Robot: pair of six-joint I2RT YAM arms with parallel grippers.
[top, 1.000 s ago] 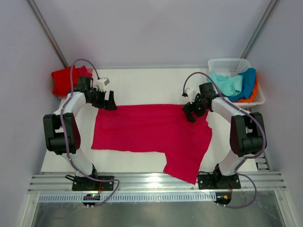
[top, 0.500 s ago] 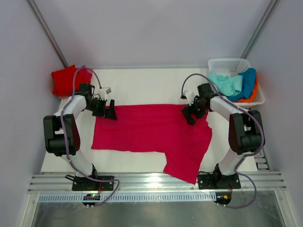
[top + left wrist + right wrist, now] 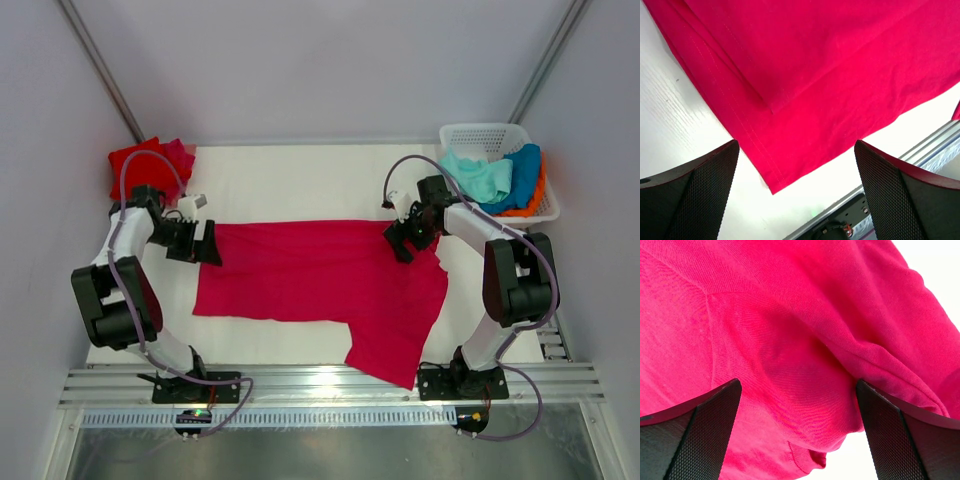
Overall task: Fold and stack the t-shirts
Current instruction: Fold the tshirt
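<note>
Your crimson-pink cloth t-shirt (image 3: 320,275) lies spread out on the middle of the white counter (image 3: 300,185). Your left pincer (image 3: 208,248) hangs spread wide over its left edge. Your right pincer (image 3: 399,243), equally spread, hangs over its bunched far-right corner, pinching nothing.

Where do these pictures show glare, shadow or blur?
Top external view: even light, sharp, with glare on the metal rail. Left wrist view: crimson t-shirt seams are sharp, the white table is washed out. Right wrist view: soft shadow in the folds.
</note>
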